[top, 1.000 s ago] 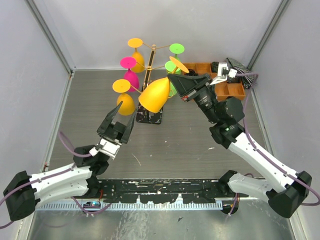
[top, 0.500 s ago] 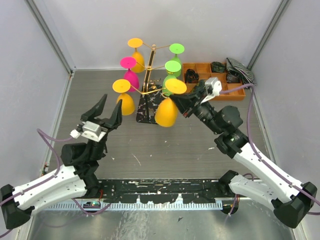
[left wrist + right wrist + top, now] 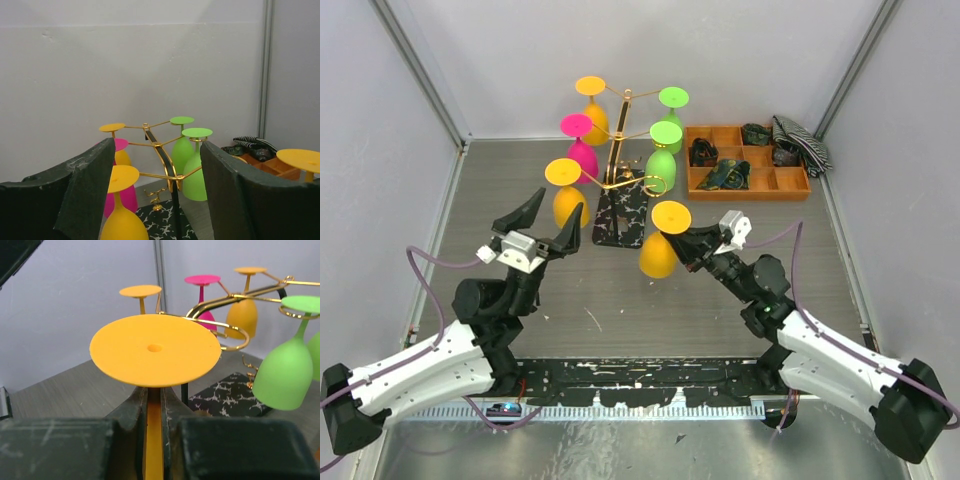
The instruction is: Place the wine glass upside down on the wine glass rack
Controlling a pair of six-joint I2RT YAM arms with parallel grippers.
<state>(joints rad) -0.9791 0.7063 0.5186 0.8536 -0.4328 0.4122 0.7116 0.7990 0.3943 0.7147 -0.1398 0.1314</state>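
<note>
1. The orange wine glass (image 3: 658, 256) is upside down, foot on top and bowl below, just right of the rack's black speckled base and not on any arm.
2. The right pincer (image 3: 154, 405) is narrowed tightly on its stem, under the foot.
3. The wine glass rack (image 3: 623, 140) carries five hung glasses (image 3: 582, 155): two orange, one pink, two green.
4. The left pincer (image 3: 555, 210) gapes wide, holding nothing, left of the rack.
5. A compartment tray (image 3: 750, 191) sits far right on the surface (image 3: 500, 190).
</note>
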